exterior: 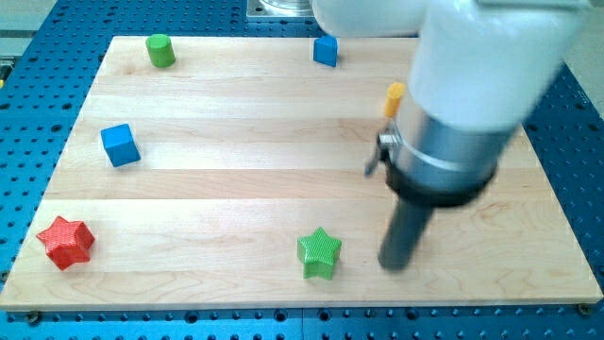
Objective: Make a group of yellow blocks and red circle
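You can see only one yellow block (394, 95), a small piece whose shape you cannot make out, because the arm's pale housing (481, 57) covers its right side; it sits in the upper right part of the wooden counter (236, 189), at about one o'clock from the board's middle. No red circle shows in this view; the only red piece you have is the red star (65, 242), far off at the view's bottom left, near eight o'clock. There is no pincer on this arm, so nothing to report as apart or together: it ends in a dark rod, and my tip (395, 264) rests on the counter at about five o'clock from the middle, well below the yellow block. Just beside my tip, at its nine o'clock and apart from it, stands the green star (319, 253). Farther out, you have a blue cube (120, 144) at the view's left, a green cylinder (160, 50) at the top left, and a blue triangular block at the top edge, near twelve o'clock.
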`<state>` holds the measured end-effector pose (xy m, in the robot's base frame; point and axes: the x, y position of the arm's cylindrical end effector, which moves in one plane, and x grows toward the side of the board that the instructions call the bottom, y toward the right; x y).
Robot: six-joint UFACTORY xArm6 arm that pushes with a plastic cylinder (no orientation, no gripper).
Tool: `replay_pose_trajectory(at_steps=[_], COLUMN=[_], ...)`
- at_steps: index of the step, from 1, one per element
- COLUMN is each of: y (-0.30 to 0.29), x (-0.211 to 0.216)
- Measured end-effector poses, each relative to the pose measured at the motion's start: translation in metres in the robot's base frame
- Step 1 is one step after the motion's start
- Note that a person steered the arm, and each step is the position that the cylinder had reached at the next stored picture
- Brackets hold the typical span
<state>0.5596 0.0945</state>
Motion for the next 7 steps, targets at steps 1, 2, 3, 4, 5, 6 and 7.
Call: replay_pose_trajectory(at_steps=[1, 2, 3, 4, 5, 6, 7], y=[0.014, -0.003, 0.032, 0.042, 0.033, 0.042, 0.043], x=[-0.058, -0.032, -0.009, -0.054, -0.075, -0.064, -0.106])
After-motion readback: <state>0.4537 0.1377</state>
